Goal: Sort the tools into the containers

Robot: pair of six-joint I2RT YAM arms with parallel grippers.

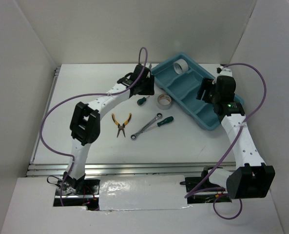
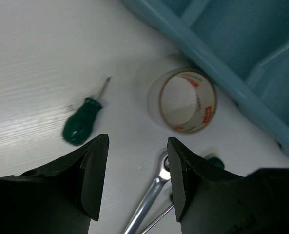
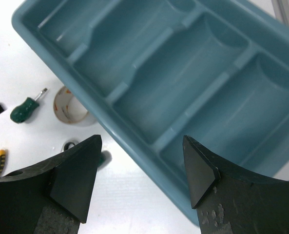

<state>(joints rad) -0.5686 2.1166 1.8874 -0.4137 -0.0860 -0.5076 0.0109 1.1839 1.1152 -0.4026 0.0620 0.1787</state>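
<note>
Tray (image 1: 181, 92) sits angled at the far right of the table, with the white tape roll (image 1: 182, 66) already in its far end compartment. Everything else is out on the table: greyish tape roll (image 2: 187, 101) lying flat just beside the tray's rim, one green screwdriver (image 2: 83, 124) to its left, and nearer the arms the wrench (image 1: 146, 126), the second screwdriver (image 1: 165, 120) and the yellow pliers (image 1: 121, 124).

Left gripper (image 2: 137, 180) hovers over that cluster, jaws wide apart and empty, the gap aimed at bare table between the screwdriver and the grey roll. Can't tell which one it's going for. Right gripper (image 3: 142, 175) hangs over the tray, also spread open and holding nothing.

My take: if it's the roll, shift toward the tray, drop one finger into the hole and the other outside, and pinch the wall. The tray rim is close, so watch the outer finger. If it's the screwdriver, turn the wrist so the fingers close across the fat handle, not the thin shaft.
</note>
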